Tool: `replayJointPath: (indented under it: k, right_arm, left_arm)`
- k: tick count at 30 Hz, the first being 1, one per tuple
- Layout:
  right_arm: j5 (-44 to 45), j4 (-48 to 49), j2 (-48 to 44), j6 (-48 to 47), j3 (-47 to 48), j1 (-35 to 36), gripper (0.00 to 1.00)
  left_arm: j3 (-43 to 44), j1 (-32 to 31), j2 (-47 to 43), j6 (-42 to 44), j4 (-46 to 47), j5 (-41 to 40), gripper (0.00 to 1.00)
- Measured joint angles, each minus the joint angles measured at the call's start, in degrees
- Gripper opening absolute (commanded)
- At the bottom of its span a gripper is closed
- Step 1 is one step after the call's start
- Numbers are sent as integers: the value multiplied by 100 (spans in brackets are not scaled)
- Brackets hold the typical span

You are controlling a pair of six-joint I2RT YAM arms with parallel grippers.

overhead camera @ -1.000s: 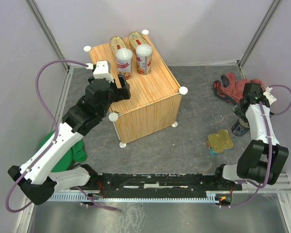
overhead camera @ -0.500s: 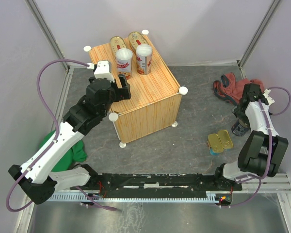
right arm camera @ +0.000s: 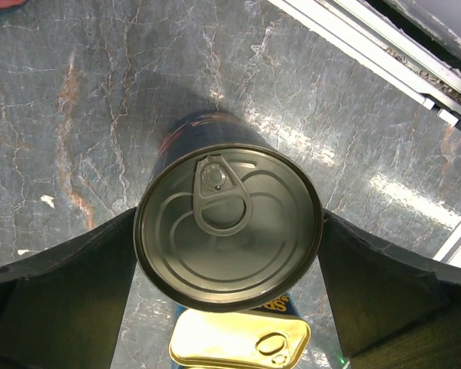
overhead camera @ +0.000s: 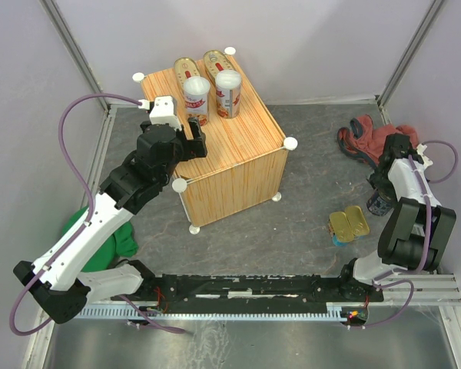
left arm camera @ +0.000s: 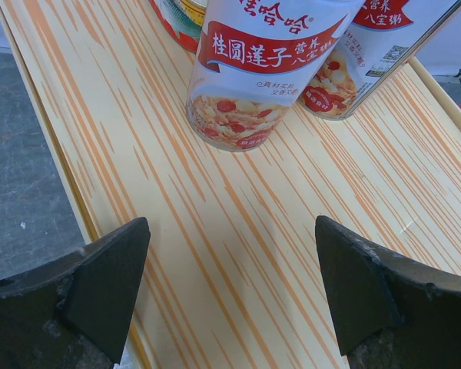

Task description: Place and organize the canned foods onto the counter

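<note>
The counter (overhead camera: 234, 157) is a wood-grain box with white knobs. On it stand two tall white-lidded cans (overhead camera: 196, 94) (overhead camera: 228, 88) and, behind them, two oval gold cans (overhead camera: 186, 68). My left gripper (overhead camera: 194, 140) is open and empty, hovering over the counter top (left arm camera: 253, 231) just short of the nearest tall can (left arm camera: 253, 69). My right gripper (overhead camera: 381, 196) points down at the far right, its fingers open on both sides of the dark round can (right arm camera: 229, 223), which stands on the floor. Two rectangular gold tins (overhead camera: 349, 224) lie close by, one showing in the right wrist view (right arm camera: 242, 342).
A red cloth (overhead camera: 365, 138) lies behind the right gripper. A green cloth (overhead camera: 123, 240) lies under the left arm at the left wall. A metal rail (right arm camera: 384, 54) runs along the wall near the dark can.
The right arm has folded in closer and its gripper has settled down around the dark can. The left arm and the cans on the counter have not moved.
</note>
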Motion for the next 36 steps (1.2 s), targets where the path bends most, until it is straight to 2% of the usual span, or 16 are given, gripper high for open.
replayJointPath:
  k: [5,10,19,21,23,36]
  right_arm:
    - [9,7,105,11,0,-22,86]
    - [20,44,116,42,2,-26,55]
    - [-87,173,76,-76,-33,-44,22]
    - [-170,173,35,-125,-55,-44,10]
    - [-289,166,-39,-177,-87,-42,3]
    - [-514,22,-632,-446,-114,302,1]
  left_arm:
    - [0,0,0,7,0,-11,94]
    - [0,0,-15,11,0,-17,95]
    - [0,0,-179,11,2,-66,95]
    - [0,0,-205,11,0,-109,95]
    - [0,0,-227,11,0,-151,95]
    - [90,0,-323,11,-175,-527,96]
